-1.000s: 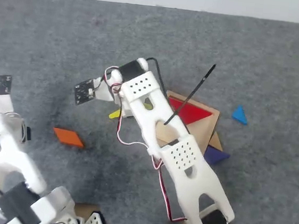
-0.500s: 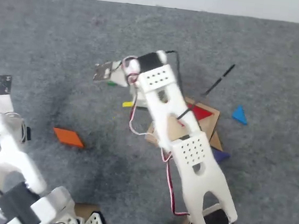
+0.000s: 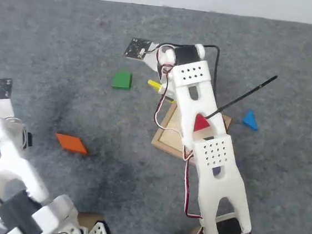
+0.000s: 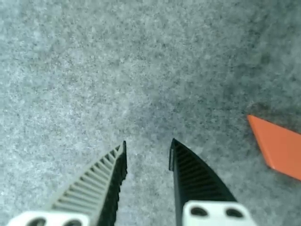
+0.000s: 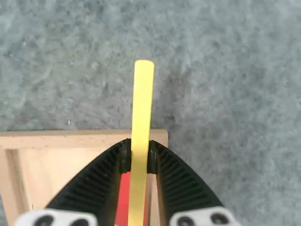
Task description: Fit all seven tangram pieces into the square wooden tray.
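Fingers of right arm (image 5: 89, 188) clamped on yellow piece (image 5: 141, 108), held edge-on over tray (image 5: 70, 138) corner, red piece (image 5: 123, 197) already inside. Step, likely: placing yellow; next move calls for laying it flat beside red. Left fingers (image 4: 193, 174) part-open, empty, near orange piece (image 4: 277, 146). High view adds green piece (image 3: 122, 80), blue piece (image 3: 250, 119) loose on table (image 3: 52, 39).

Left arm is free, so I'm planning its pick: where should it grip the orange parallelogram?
Likely from straight above: the orange parallelogram lies flat on the carpet. Pinch its two long parallel edges near the middle, its narrowest span; the pointed ends would probably slip.
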